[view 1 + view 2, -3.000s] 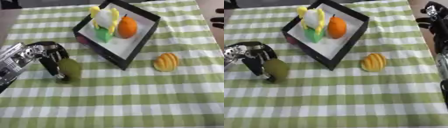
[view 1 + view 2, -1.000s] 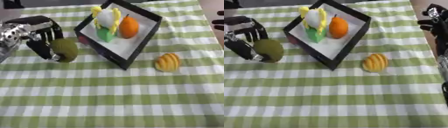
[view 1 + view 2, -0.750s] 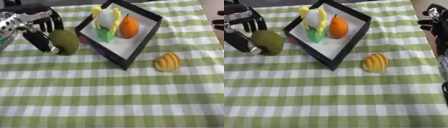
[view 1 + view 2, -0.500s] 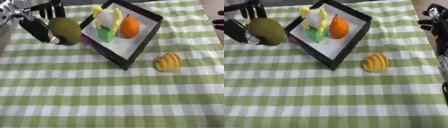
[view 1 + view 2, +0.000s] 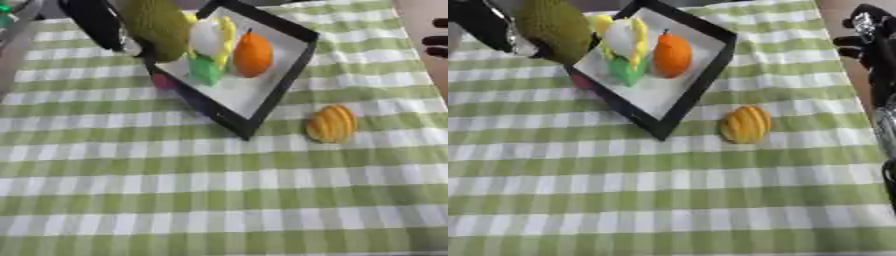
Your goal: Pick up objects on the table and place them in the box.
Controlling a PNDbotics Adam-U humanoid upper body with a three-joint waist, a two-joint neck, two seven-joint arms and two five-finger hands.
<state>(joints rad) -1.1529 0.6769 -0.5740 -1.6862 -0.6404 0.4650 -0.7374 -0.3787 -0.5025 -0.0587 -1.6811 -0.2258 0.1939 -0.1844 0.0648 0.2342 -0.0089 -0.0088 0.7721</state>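
Left hand [image 5: 492,27] at top left grasps the olive-green fruit [image 5: 555,25], held raised at the near-left corner of the black box [image 5: 697,82], partly over its rim. Box holds an orange fruit [image 5: 672,55], a white and yellow item [image 5: 626,35] and a green piece [image 5: 626,73]. Ridged orange object [image 5: 745,124] lies on the green checked cloth [image 5: 667,190] just right of the box; right hand [image 5: 868,42] shows at the right edge, its fingers open.

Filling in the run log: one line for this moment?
left hand: carrying green fruit over box edge | right hand: idle at right | ridged yellow item: on cloth
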